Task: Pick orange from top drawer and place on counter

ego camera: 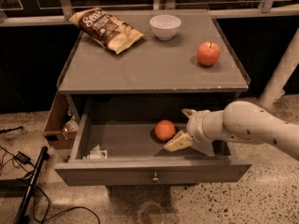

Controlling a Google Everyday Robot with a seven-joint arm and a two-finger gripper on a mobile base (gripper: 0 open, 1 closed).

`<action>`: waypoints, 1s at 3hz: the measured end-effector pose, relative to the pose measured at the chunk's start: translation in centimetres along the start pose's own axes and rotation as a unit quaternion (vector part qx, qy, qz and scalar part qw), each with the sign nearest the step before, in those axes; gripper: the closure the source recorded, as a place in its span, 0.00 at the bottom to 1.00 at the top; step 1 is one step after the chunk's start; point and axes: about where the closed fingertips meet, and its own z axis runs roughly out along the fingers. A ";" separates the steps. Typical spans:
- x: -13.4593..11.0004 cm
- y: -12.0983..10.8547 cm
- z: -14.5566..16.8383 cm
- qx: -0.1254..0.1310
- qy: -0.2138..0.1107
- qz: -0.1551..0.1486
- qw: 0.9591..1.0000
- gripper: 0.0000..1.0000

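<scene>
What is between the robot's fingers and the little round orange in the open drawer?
Nothing. In the camera view, the gripper sits inside the grey top drawer, fingers open, just beside the small round orange, with only bare drawer floor between.

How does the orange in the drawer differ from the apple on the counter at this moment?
The orange lies in the open top drawer; the apple stands on the counter. The orange is plain and stemless; the apple is redder, with a stem. The gripper sits open in the drawer beside the orange, far from the apple. Both are small round fruits.
</scene>
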 end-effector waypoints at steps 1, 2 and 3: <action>0.2 -0.1 1.1 0.003 0.000 0.011 1.000 0.18; 0.3 -0.1 1.9 0.012 -0.007 0.019 1.000 0.16; 0.3 -0.1 2.8 0.020 -0.018 0.026 0.999 0.16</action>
